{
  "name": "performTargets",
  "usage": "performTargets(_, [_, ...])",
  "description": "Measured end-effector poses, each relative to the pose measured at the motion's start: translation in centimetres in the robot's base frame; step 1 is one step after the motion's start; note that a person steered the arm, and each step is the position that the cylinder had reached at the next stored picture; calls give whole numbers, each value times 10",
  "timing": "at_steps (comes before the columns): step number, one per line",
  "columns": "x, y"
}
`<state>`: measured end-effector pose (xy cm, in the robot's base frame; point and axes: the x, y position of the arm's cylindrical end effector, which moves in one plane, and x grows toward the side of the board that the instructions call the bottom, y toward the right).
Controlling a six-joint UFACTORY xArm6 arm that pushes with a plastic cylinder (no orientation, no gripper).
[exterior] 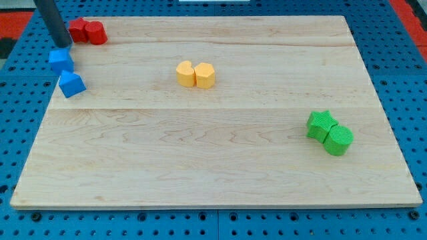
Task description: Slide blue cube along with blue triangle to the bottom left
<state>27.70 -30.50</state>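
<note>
Two blue blocks sit near the board's left edge in the upper left. The upper blue block looks like the cube; the lower blue block looks like the triangle. They touch or nearly touch, one just below the other. My dark rod comes down from the view's top left. My tip is just above the upper blue block, at its top edge, between it and the red blocks.
Two red blocks sit side by side at the top left corner, right of my rod. Two yellow blocks sit together at upper centre. A green star and a green cylinder touch at the right. The board's left edge is close to the blue blocks.
</note>
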Motion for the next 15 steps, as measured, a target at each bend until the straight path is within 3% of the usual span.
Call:
performTargets(4, [95,0])
performTargets(9, [99,66])
performTargets(11, [129,68])
performTargets(13, [129,106])
performTargets(15, [168,112])
